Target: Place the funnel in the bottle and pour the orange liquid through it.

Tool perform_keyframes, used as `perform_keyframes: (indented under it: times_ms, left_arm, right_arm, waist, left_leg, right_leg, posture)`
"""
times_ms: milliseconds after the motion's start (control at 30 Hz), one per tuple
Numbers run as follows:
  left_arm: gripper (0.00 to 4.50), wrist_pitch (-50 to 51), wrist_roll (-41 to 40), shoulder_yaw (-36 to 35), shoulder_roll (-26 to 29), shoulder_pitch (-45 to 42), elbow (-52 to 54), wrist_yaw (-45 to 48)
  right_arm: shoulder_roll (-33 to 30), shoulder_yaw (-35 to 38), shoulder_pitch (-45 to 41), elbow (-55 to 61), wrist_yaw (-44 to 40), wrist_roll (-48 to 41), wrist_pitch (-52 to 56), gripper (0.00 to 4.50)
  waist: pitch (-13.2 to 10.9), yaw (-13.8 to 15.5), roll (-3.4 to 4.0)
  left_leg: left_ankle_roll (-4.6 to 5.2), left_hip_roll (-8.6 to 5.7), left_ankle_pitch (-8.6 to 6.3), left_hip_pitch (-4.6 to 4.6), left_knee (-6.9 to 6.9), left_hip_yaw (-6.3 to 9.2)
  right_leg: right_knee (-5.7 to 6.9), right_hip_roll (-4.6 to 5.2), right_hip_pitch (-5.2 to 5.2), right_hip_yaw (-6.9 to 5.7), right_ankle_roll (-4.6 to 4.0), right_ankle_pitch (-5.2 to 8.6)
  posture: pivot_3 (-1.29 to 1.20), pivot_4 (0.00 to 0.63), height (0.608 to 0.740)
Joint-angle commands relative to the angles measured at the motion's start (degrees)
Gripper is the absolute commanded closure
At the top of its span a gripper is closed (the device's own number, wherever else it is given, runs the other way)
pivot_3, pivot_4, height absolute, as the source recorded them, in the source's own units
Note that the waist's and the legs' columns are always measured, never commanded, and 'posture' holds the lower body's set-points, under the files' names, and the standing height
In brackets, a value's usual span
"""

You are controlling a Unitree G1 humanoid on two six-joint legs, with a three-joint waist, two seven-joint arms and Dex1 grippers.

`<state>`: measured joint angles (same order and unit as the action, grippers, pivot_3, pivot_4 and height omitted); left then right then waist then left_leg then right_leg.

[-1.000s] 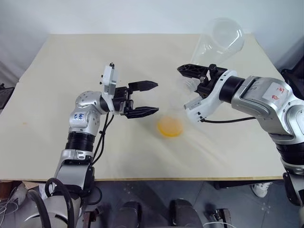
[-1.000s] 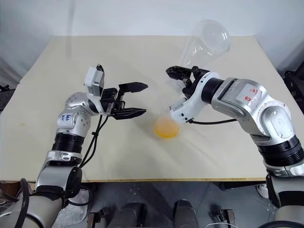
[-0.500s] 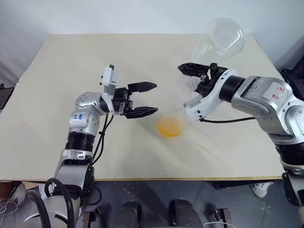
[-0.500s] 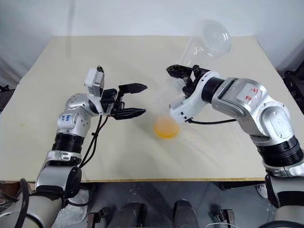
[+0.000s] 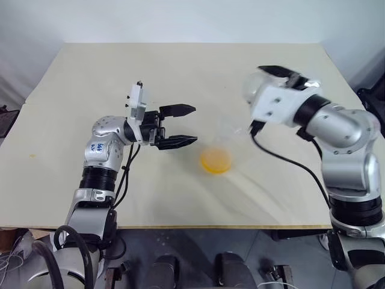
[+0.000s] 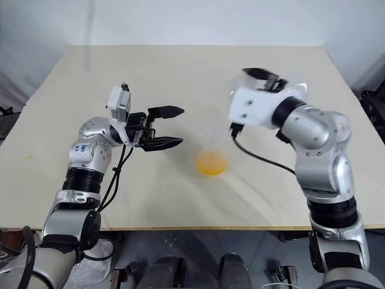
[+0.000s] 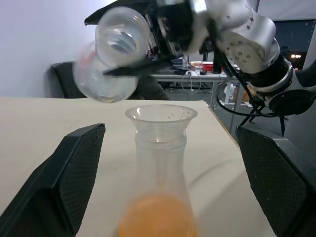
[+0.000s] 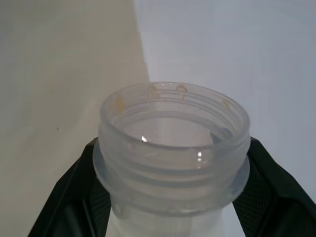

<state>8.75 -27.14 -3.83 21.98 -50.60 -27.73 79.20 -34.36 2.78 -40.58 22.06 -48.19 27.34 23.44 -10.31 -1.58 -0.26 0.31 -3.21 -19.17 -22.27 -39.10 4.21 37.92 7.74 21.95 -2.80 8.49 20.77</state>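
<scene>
Flask (image 8: 173, 148), clamped in the right gripper (image 8: 173, 217), has swung upright, pouring done. Orange liquid (image 5: 215, 161) sits in the bottle (image 7: 159, 168) under the funnel (image 7: 161, 114), table-centre; left gripper (image 5: 180, 125) gapes at its nine o'clock.

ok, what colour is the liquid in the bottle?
Bright orange-yellow: the orange liquid pools in the base of the clear bottle. The left eye view shows it best.

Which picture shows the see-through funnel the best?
The left wrist view: the funnel sits in the bottle right in front, its rim plain. From the head views it is a faint clear shape above the orange liquid.
</scene>
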Motion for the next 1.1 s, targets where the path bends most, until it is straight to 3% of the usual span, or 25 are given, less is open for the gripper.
perform_keyframes:
  times_ms: [33, 200, 367, 733, 900, 1100]
  left_arm:
    - [0.0, 0.5, -0.3, -0.6, 1.0, -0.5, 2.1, -0.8]
    - [0.0, 1.9, 0.3, -0.1, 2.2, 0.4, 3.4, -2.3]
    - [0.0, 3.2, -0.2, -0.1, 3.1, 1.2, 5.2, -2.6]
    - [0.0, 4.6, -0.2, 0.0, 4.1, 1.3, 6.5, -2.8]
    - [0.0, 5.0, 0.5, 0.3, 4.4, 1.0, 5.9, -3.5]
    - [0.0, 2.8, 2.6, 0.5, 5.0, 1.8, 5.5, -5.4]
  right_arm:
    - [2.5, 7.3, 0.1, 2.2, 2.3, -6.0, 9.4, 1.78]
    - [10.1, 20.1, 2.4, -1.1, 9.3, -16.6, 17.0, 1.78]
    - [11.9, 26.9, 6.7, -7.5, 15.4, -24.2, 11.9, 1.78]
    - [13.4, 27.8, 12.2, -16.6, 22.9, -34.9, 1.9, 1.78]
    - [10.6, 26.4, 15.1, -16.2, 22.9, -36.9, 1.8, 0.16]
    - [4.3, 25.0, 18.3, -10.8, 21.6, -38.8, 5.1, 0.01]
  waist:
    - [0.0, 0.0, 0.0]
    - [0.0, -0.1, 0.01]
    - [0.0, -0.1, 0.02]
    - [0.1, -0.5, 0.09]
    - [0.1, -0.4, 0.1]
    - [0.1, 0.0, 0.1]
  left_leg:
    - [0.0, 0.01, 0.0, 0.0, 0.01, 0.0]
    - [0.0, 0.02, 0.0, 0.01, 0.01, 0.01]
    - [0.0, -0.06, 0.0, 0.01, 0.02, 0.02]
    - [0.0, 0.01, 0.0, 0.07, 0.03, -0.09]
    - [0.0, 0.01, 0.0, 0.07, 0.02, -0.08]
    - [0.02, -0.03, 0.0, 0.06, 0.02, -0.08]
  right_leg:
    - [0.01, -0.01, 0.0, 0.0, 0.0, 0.0]
    - [0.07, -0.02, 0.02, 0.01, 0.0, 0.0]
    - [0.16, 0.06, 0.04, 0.05, 0.0, 0.0]
    - [0.17, 0.0, 0.05, 0.07, 0.0, 0.0]
    - [0.16, 0.01, 0.04, 0.08, 0.0, 0.0]
    - [0.13, 0.05, 0.02, 0.11, 0.0, 0.0]
  posture:
    - [0.0, 0.15, 0.74]
    - [0.0, 0.15, 0.74]
    - [0.0, 0.15, 0.74]
    - [0.0, 0.15, 0.74]
    - [0.0, 0.15, 0.74]
    - [0.0, 0.15, 0.74]
